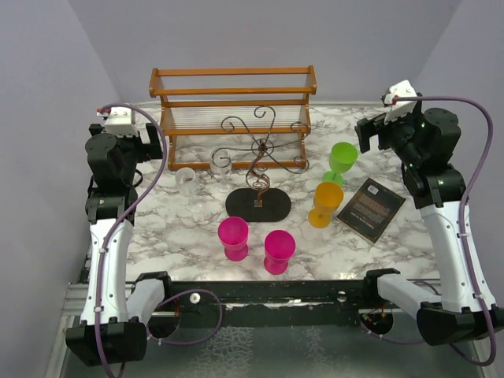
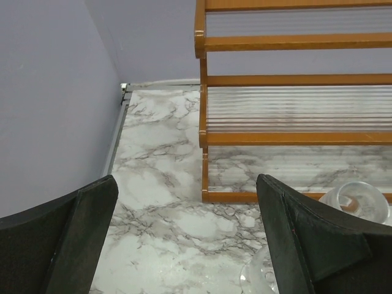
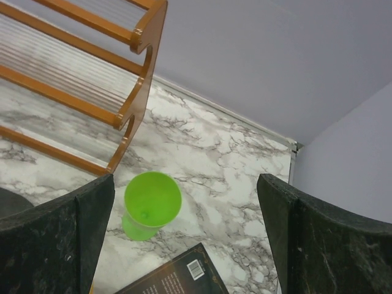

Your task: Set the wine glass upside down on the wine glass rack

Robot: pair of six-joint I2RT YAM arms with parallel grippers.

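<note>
Left fingers [image 2: 67,242] are spread wide with nothing between them, hanging over the far left of the marble surface [image 2: 159,184], just off the left end of the wooden shelf [image 2: 288,139]. By the right-hand finger, two clear glasses [image 2: 358,197] peek in at the foot of the shelf; whether they stand upright or mouth-down, I cannot tell.

Over to the right fingers [image 3: 61,245]: wide apart as well, gripping nothing, up above the far right corner. Down below, framed in the gap as the wrist camera sees it, the green glass [image 3: 152,202] stands upright on the surface just off the shelf's right end. A corner of a dark book [image 3: 177,275] lies a little nearer.

Out to the whole scene now. The rack [image 1: 260,157] stands in the middle on its black oval base, just in front of the shelf, its scroll arms overlapping the shelf from the top camera. The orange glass [image 1: 325,203] stands upright between the base and the book. Two pink glasses [image 1: 234,238] stand side by side, mouths up, nearer than the base. Every glass is down on the surface, apart from the rack.
</note>
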